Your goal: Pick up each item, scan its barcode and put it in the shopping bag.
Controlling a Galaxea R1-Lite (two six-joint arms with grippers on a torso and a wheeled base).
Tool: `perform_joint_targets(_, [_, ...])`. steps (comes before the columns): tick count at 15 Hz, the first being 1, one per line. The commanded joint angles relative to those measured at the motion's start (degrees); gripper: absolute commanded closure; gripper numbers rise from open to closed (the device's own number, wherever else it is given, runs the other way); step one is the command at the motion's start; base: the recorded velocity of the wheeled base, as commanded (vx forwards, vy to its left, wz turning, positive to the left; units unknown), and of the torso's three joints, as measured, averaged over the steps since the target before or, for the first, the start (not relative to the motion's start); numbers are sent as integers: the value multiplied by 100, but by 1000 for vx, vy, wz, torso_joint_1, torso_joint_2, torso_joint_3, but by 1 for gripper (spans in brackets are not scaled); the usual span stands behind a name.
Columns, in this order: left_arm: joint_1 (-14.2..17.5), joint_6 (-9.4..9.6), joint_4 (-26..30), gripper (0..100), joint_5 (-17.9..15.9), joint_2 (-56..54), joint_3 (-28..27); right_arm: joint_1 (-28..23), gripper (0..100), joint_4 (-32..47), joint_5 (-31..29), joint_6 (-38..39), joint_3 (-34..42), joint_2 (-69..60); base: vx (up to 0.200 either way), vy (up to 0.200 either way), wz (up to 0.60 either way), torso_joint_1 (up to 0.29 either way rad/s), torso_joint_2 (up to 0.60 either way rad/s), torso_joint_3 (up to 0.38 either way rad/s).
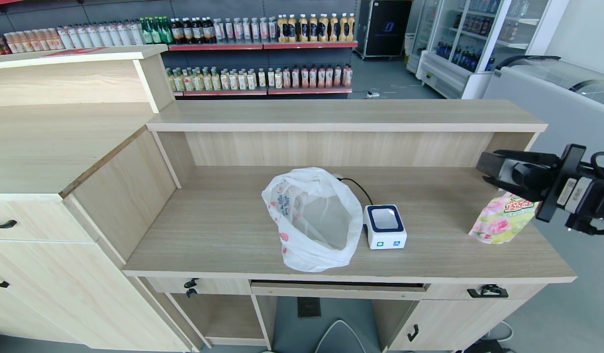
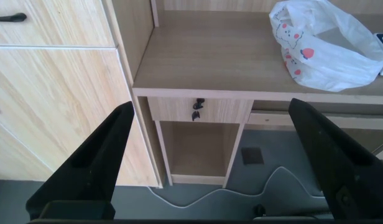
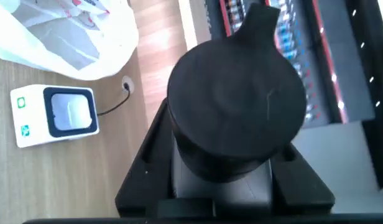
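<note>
The right gripper [image 1: 482,172], its jaws partly open, is hovering by the pouch [image 1: 500,223] and should be taking its top edge squarely; the left gripper [image 2: 211,106] is hanging spread wide, empty.

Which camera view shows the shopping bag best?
The head view: the whole shopping bag lies mouth open beside the scanner. The left wrist view shows its side; the right wrist view, only a cut-off part.
</note>
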Motion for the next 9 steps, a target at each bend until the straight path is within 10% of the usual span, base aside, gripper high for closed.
perform_joint_targets(1, [-1,0,2,0,1,-2,0,1267,100,75,-360,-1626,105,-746,0,0,0,0,0,0])
perform_joint_targets(6, [-1,0,2,0,1,-2,0,3324,100,-39,-1072,-5168,693,-1255,0,0,0,0,0,0])
perform_joint_targets(9, [-1,0,2,0,1,-2,0,4247,100,-66,-1090,-5915,772,-1018,0,0,0,0,0,0])
